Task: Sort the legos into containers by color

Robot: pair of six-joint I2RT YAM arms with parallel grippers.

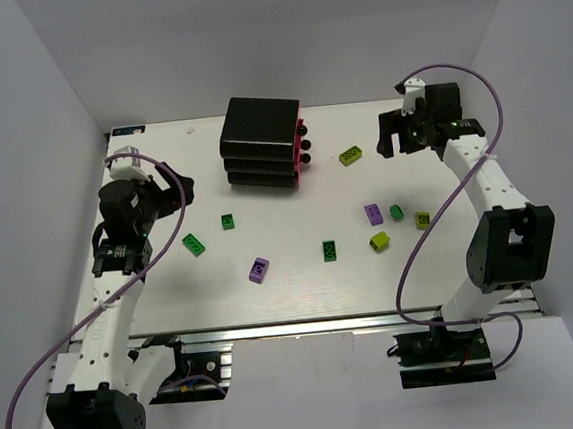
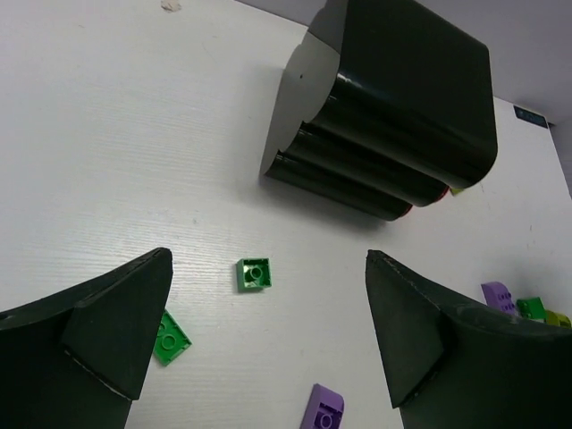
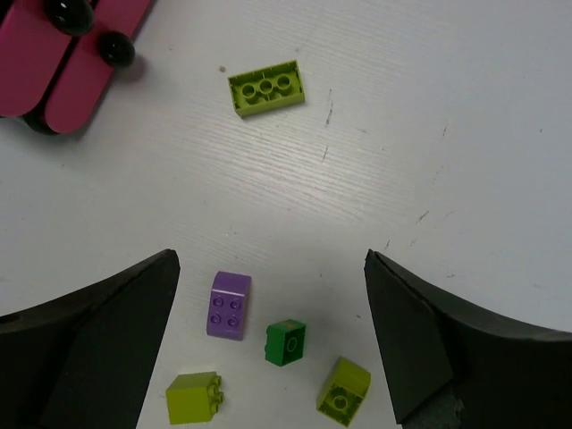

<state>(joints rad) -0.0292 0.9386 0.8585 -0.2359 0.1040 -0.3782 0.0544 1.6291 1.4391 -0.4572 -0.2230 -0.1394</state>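
Note:
The black cabinet [image 1: 258, 137] stands at the back centre, its three pink drawers [image 1: 302, 145] shut and facing right. Several legos lie on the white table: green ones [image 1: 228, 221], [image 1: 195, 245], [image 1: 330, 251], purple ones [image 1: 259, 269], [image 1: 373, 214], and lime ones [image 1: 352, 155], [image 1: 379, 240]. My left gripper [image 1: 179, 189] is open and empty, left of the cabinet [image 2: 402, 116], above a green lego [image 2: 254, 273]. My right gripper [image 1: 395, 135] is open and empty at the back right, above a purple lego [image 3: 229, 305], a green lego [image 3: 286, 342] and a lime lego [image 3: 265, 89].
The drawers [image 3: 54, 63] with their black knobs [image 3: 114, 49] show at the top left of the right wrist view. White walls enclose the table [image 1: 293, 284] on the left, back and right. A small green lego [image 1: 397, 212] and a lime one [image 1: 423, 220] lie near the right arm.

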